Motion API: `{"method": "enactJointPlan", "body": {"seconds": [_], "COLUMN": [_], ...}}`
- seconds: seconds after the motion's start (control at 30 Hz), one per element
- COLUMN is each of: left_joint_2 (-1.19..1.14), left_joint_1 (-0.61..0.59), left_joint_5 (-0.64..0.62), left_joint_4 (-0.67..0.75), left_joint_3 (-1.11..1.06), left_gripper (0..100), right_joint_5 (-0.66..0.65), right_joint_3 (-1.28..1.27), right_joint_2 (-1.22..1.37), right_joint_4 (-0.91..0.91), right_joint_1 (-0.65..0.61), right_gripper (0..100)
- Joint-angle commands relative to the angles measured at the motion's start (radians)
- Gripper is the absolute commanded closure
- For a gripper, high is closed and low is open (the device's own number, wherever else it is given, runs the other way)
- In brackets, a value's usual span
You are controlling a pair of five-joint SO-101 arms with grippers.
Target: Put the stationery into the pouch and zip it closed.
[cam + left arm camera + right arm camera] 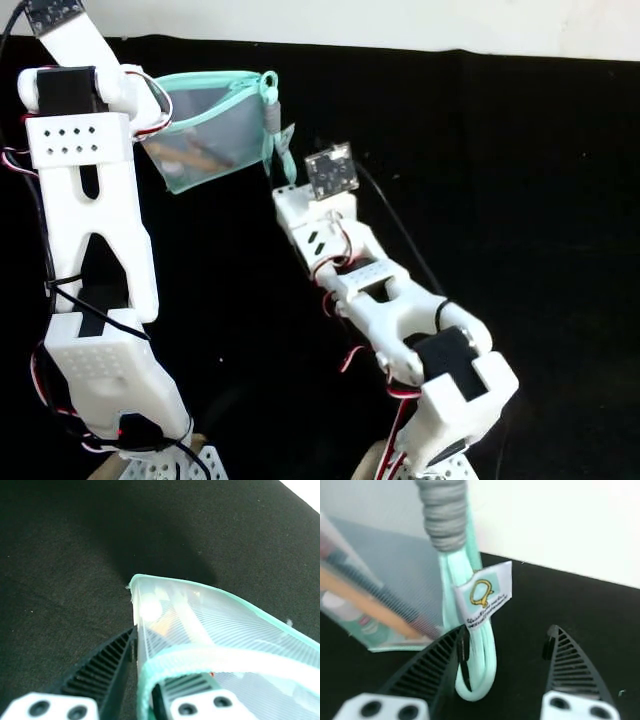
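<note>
The mint-edged clear pouch (210,130) hangs above the black table, held up by one end. My left gripper (145,650) is shut on that end of the pouch (210,630), one finger on each side of the wall. Stationery (200,155) lies inside, including an orange pencil (365,605). At the pouch's other end a mint strap loop (477,665) with a grey sleeve (445,515) and a small tag (482,597) hangs down. My right gripper (507,630) is open, and the loop hangs between its fingers, close against one finger (440,655).
The black table cloth (500,200) stretches out to the right of both arms. A white wall (400,25) runs along the table's far edge. The right arm's cable (400,230) trails over the cloth beside it.
</note>
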State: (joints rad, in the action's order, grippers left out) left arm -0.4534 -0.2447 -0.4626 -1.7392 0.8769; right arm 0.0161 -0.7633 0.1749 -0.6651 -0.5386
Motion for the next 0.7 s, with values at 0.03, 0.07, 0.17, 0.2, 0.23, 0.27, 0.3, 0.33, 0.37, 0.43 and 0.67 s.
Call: {"method": "enactJointPlan", "body": {"seconds": [0.03, 0.07, 0.17, 0.2, 0.23, 0.27, 0.3, 0.33, 0.37, 0.43, 0.67], "left_joint_2": [-0.018, -0.018, -0.018, -0.018, -0.018, -0.018, -0.018, -0.018, -0.018, -0.018, -0.018], "left_joint_1": [-0.016, -0.016, -0.016, -0.016, -0.016, -0.016, -0.016, -0.016, -0.016, -0.016, -0.016], "left_joint_5": [0.009, 0.009, 0.009, 0.009, 0.009, 0.009, 0.009, 0.009, 0.009, 0.009, 0.009], "left_joint_4": [0.021, 0.021, 0.021, 0.021, 0.021, 0.021, 0.021, 0.021, 0.020, 0.020, 0.020], "left_joint_3": [-0.002, -0.002, -0.002, -0.002, -0.002, -0.002, -0.002, -0.002, -0.002, -0.002, -0.002], "left_gripper": [99, 99, 99, 99, 99, 99, 99, 99, 99, 99, 99], "right_joint_5": [-0.015, -0.015, -0.015, -0.015, -0.015, -0.015, -0.015, -0.015, -0.015, -0.015, -0.015], "right_joint_3": [0.105, 0.128, 0.193, 0.214, 0.237, 0.259, 0.283, 0.303, 0.321, 0.351, 0.417], "right_joint_2": [0.036, 0.053, 0.105, 0.124, 0.142, 0.160, 0.180, 0.199, 0.219, 0.249, 0.266], "right_joint_4": [-0.028, -0.028, -0.027, -0.027, -0.027, -0.027, -0.027, -0.027, -0.027, -0.027, -0.031], "right_joint_1": [0.039, 0.044, 0.053, 0.053, 0.053, 0.048, 0.045, 0.044, 0.044, 0.053, 0.087], "right_gripper": [75.6, 75.6, 75.6, 75.6, 75.6, 75.6, 75.6, 75.6, 75.6, 75.6, 75.6]}}
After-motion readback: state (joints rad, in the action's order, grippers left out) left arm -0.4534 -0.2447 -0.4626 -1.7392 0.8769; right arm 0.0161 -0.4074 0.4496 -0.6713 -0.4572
